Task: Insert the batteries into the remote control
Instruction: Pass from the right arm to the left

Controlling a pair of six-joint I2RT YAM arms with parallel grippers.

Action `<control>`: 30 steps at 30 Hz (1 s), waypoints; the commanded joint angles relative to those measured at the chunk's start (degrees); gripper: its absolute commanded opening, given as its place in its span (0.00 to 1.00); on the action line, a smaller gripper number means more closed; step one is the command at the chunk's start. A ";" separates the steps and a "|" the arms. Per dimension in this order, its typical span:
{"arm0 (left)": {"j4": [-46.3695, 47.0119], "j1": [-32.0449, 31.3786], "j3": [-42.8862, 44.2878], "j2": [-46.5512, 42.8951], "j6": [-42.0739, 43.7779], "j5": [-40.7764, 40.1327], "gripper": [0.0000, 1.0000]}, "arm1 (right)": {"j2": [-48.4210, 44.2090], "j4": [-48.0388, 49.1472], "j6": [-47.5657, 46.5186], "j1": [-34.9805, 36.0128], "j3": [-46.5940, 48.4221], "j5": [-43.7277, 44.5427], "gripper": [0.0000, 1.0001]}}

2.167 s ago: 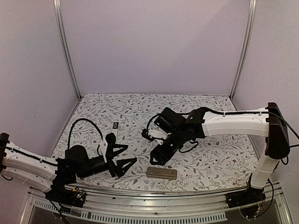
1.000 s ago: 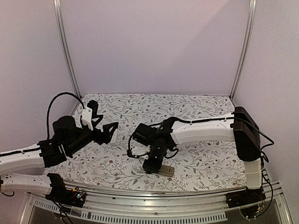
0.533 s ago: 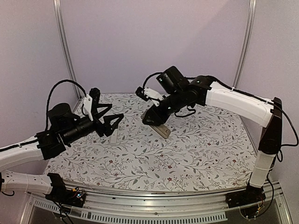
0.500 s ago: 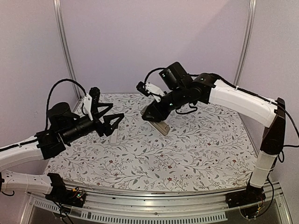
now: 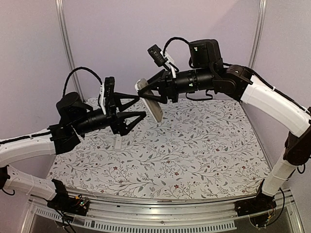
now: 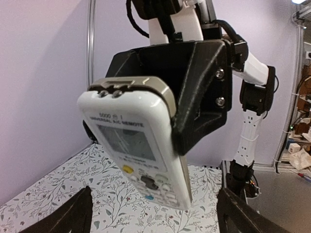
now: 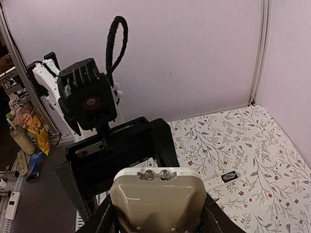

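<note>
While the floral table [image 5: 209, 155] lay well below, both arms met in mid-air above its near middle part. The right gripper [image 5: 151, 90] was clamped on the top end of the remote [image 5: 154, 109]. It hung tilted, button face toward the left gripper [image 5: 140, 105], whose jaws stood apart near its free end. No batteries could be made out. This looked like a handover or bracing step before opening the compartment. Next, the left jaws would need to close squarely on that free end.
</note>
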 commanded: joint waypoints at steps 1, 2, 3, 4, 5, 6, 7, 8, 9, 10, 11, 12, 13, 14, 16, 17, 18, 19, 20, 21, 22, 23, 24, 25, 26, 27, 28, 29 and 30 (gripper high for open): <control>6.33 -1.33 2.98 2.70 -1.89 5.57 0.87 | -3.40 7.55 1.87 0.13 -2.08 -7.82 0.19; 6.53 -1.43 3.54 3.46 -2.35 5.68 0.86 | -3.58 8.59 2.21 0.12 -2.59 -8.93 0.20; 6.81 -1.50 4.12 4.09 -2.87 5.83 0.84 | -3.68 9.25 2.41 0.12 -2.91 -9.49 0.20; 7.32 -1.72 4.60 4.75 -3.28 6.10 0.82 | -3.76 9.62 2.67 0.12 -3.07 -9.69 0.20; 7.61 -1.90 5.17 5.28 -3.52 6.22 0.81 | -3.78 9.77 2.77 0.12 -3.09 -9.70 0.20; 7.52 -2.14 5.76 5.93 -3.98 6.29 0.78 | -3.83 10.00 2.75 0.14 -3.23 -9.84 0.20; 7.54 -2.24 6.19 6.51 -4.39 6.35 0.75 | -3.87 10.60 2.86 0.19 -3.45 -10.06 0.19; 7.79 -2.29 6.50 6.97 -4.93 6.43 0.73 | -3.99 11.12 2.90 0.18 -3.75 -10.39 0.19; 8.46 -2.33 6.59 7.33 -5.49 6.44 0.70 | -4.03 11.65 2.91 0.13 -4.05 -10.82 0.20; 9.25 -2.45 6.60 7.62 -5.95 6.59 0.67 | -4.11 12.04 2.92 0.13 -4.35 -11.07 0.20; 10.03 -2.43 6.63 7.84 -6.23 6.74 0.65 | -4.13 12.27 2.92 0.16 -4.52 -11.22 0.20; 10.62 -2.49 6.60 8.00 -6.43 6.84 0.63 | -4.26 12.34 2.92 0.17 -4.64 -11.22 0.20; 10.93 -2.53 6.69 8.11 -6.49 6.86 0.61 | -4.30 12.41 2.92 0.13 -4.71 -11.21 0.19; 11.13 -2.56 6.76 8.29 -6.57 6.86 0.60 | -4.38 12.62 2.92 0.15 -4.87 -11.16 0.19; 11.31 -2.57 6.87 8.49 -6.71 6.67 0.57 | -4.69 13.31 2.92 0.17 -5.38 -11.33 0.19; 11.47 -2.64 6.83 8.50 -6.88 6.63 0.55 | -4.88 13.52 2.92 0.13 -5.64 -11.35 0.19; 11.65 -2.58 6.85 8.64 -7.04 6.69 0.54 | -4.98 13.59 2.92 0.17 -5.83 -11.42 0.20; 11.83 -2.63 6.78 8.67 -7.20 6.78 0.53 | -5.01 13.65 2.92 0.17 -5.94 -11.44 0.19; 12.05 -2.64 6.76 8.76 -7.28 6.72 0.51 | -4.95 13.68 2.92 0.20 -6.05 -11.47 0.19; 12.19 -2.65 6.77 8.88 -7.28 6.72 0.50 | -5.00 13.81 2.92 0.13 -6.15 -11.61 0.19; 12.21 -2.63 6.83 8.98 -7.28 6.66 0.49 | -4.97 13.98 2.92 0.17 -6.31 -11.75 0.19; 12.26 -2.66 6.95 9.09 -7.28 6.65 0.48 | -4.98 14.20 2.92 0.13 -6.46 -11.86 0.19; 12.34 -2.67 7.04 9.25 -7.28 6.65 0.47 | -5.01 14.33 2.92 0.15 -6.58 -11.88 0.20; 12.51 -2.71 7.08 9.41 -7.44 6.67 0.46 | -5.01 14.44 3.80 0.13 -6.60 -11.97 0.20; 12.63 -2.79 7.23 9.53 -7.47 6.72 0.45 | -5.01 14.58 4.56 0.17 -6.69 -11.99 0.20; 12.77 -2.88 7.26 9.62 -7.46 6.78 0.44 | -4.95 14.58 4.65 0.16 -6.76 -12.04 0.19; 12.83 -2.90 7.37 9.68 -7.38 6.85 0.42 | -4.93 14.70 4.68 0.13 -6.85 -12.04 0.19; 12.83 -2.88 7.48 9.79 -7.33 6.82 0.41 | -5.00 14.72 4.74 0.13 -6.93 -12.00 0.19; 12.83 -2.93 7.52 9.86 -7.29 6.80 0.40 | -5.01 14.80 4.76 0.12 -7.14 -12.06 0.20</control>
